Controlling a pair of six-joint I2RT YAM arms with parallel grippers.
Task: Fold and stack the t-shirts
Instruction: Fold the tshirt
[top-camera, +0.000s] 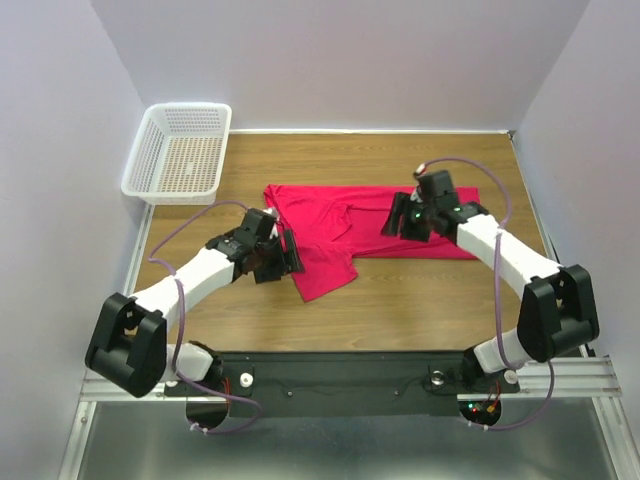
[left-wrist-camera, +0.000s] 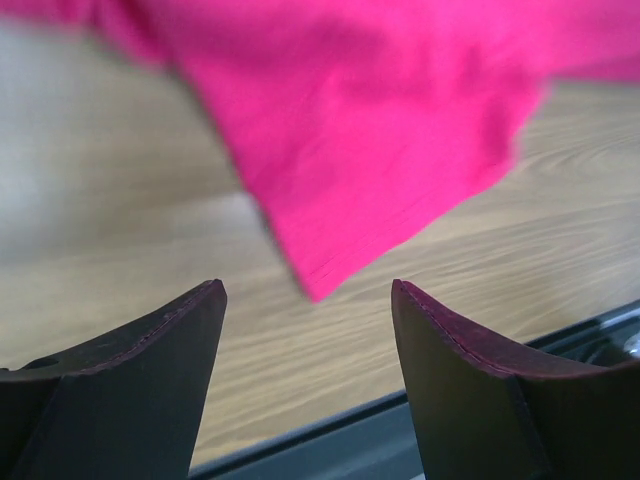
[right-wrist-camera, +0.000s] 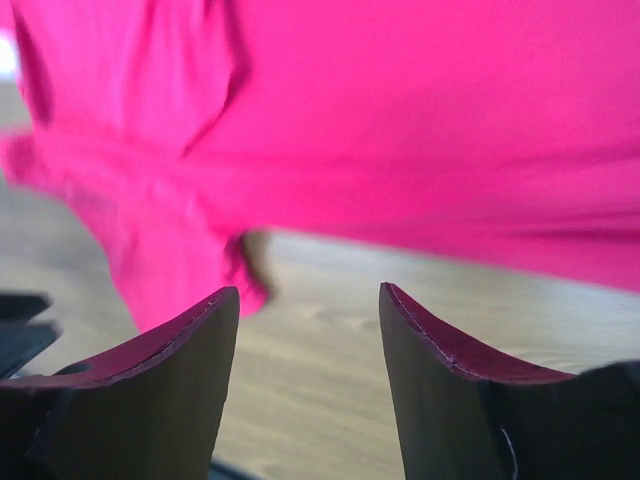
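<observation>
Dark fingers (left-wrist-camera: 150, 370) of the left hand (left-wrist-camera: 306, 292) fill the bottom of the left wrist view. They are spread wide with nothing between them. Right hand (right-wrist-camera: 308, 290): likewise wide open and empty.

T-shirt (top-camera: 325, 215), crimson-pink, lies mid-table on the wooden tabletop (top-camera: 420, 300). Its long axis runs left to right, and one flap reaches toward the near edge at left-centre.

Key relation: the flap's pointed corner lies just ahead of the left hand's gap, apart from both fingers. The left hand sits at the shirt's near-left edge. The right hand is over the shirt's right part, with the near hem crossing ahead of its fingers. Judged: each hand is nearer its own end, and the left has the cleaner corner to pinch.

Not resolved: neck label not seen. The right arm covers part of the shirt's right side. Both wrist views are blurred, so layer count cannot be told. White mesh basket (top-camera: 190, 107) sits far left, well apart.
</observation>
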